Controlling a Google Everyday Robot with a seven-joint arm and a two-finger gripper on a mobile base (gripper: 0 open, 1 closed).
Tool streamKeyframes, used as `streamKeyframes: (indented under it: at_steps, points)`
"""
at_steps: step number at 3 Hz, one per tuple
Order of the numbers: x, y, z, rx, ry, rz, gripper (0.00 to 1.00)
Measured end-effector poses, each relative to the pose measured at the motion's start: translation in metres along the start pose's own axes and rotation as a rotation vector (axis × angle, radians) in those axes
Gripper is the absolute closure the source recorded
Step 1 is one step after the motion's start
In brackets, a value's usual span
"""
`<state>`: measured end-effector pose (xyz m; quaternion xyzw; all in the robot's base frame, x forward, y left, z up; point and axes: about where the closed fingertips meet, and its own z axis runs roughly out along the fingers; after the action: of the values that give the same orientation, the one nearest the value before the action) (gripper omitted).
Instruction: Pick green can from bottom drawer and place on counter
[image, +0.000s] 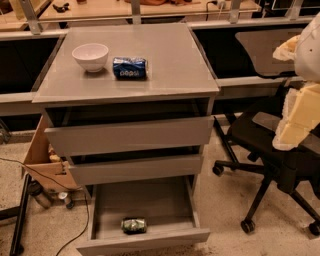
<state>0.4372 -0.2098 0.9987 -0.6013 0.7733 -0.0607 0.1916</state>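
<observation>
Green can (134, 225) lies sideways in open bottom drawer (150, 200); my tool (297, 119) at right edge, open.

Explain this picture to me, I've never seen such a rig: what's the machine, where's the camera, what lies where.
One camera looks down at a grey drawer cabinet; where it is mounted isn't known. The pale shape at the right edge is the robot's grasping tool, up in the air over the office chair, far from the cans. On the counter sit a white bowl and a blue Pepsi can on its side. The bottom drawer is pulled out, and the green can lies in it near the front. Nothing is seen held.
</observation>
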Motion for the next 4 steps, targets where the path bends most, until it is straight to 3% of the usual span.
streamKeyframes:
  at_steps: [1, 2, 3, 4]
  points:
    - [0.0, 0.0, 0.0, 0.0, 0.0, 0.0, 0.0]
    - [-0.009, 0.018, 0.017, -0.023, -0.011, -0.067, 0.0]
    - [-0.034, 0.054, 0.051, -0.046, -0.041, -0.207, 0.0]
    - [-0.063, 0.092, 0.105, -0.08, -0.079, -0.39, 0.0]
